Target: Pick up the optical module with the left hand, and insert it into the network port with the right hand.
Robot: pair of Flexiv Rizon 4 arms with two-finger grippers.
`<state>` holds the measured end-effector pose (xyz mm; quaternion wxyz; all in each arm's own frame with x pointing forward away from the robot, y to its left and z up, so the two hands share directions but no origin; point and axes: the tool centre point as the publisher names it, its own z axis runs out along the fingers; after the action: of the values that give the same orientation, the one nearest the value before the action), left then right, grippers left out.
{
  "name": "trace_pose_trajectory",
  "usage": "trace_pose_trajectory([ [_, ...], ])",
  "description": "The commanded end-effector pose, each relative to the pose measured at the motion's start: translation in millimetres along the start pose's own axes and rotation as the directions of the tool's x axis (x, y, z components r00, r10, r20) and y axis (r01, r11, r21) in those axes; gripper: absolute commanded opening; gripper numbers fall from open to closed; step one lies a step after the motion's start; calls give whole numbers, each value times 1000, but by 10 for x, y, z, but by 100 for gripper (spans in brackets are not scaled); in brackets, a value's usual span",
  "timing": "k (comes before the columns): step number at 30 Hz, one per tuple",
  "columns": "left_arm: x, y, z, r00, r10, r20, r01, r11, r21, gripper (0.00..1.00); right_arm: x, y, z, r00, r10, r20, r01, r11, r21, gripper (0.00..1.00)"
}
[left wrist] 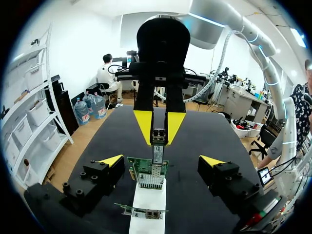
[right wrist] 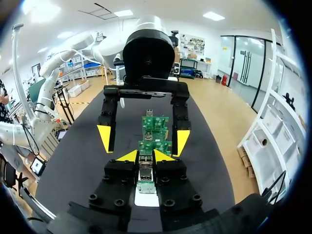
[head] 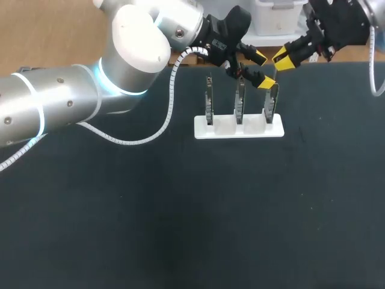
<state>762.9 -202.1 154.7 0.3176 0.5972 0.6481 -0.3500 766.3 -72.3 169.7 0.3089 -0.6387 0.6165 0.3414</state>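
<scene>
Left wrist view shows the right pincer (left wrist: 159, 127) closed on the sides of the optical module (left wrist: 158, 150), at the port of the network card (left wrist: 144, 168), and the left pincer (left wrist: 161, 160) wide open and empty; the module appears light and rigid, its connector end delicate.

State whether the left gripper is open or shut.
Open: the left gripper has its yellow tips wide apart, while the right gripper clamps the optical module.

Right pincer (left wrist: 159, 127) clamping optical module (left wrist: 158, 152) over network card (left wrist: 146, 170), left pincer (left wrist: 162, 161) spread wide
</scene>
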Motion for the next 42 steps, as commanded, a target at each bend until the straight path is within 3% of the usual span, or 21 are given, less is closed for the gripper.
trace_pose_trajectory([
  [1,1,7,2,1000,2,0,-2,1000,1,100,12,-38,9,1000,-1,3,1,1000,-9,0],
  [42,1,7,2,1000,2,0,-2,1000,1,100,14,-74,-12,1000,-10,-4,9,1000,-16,0],
])
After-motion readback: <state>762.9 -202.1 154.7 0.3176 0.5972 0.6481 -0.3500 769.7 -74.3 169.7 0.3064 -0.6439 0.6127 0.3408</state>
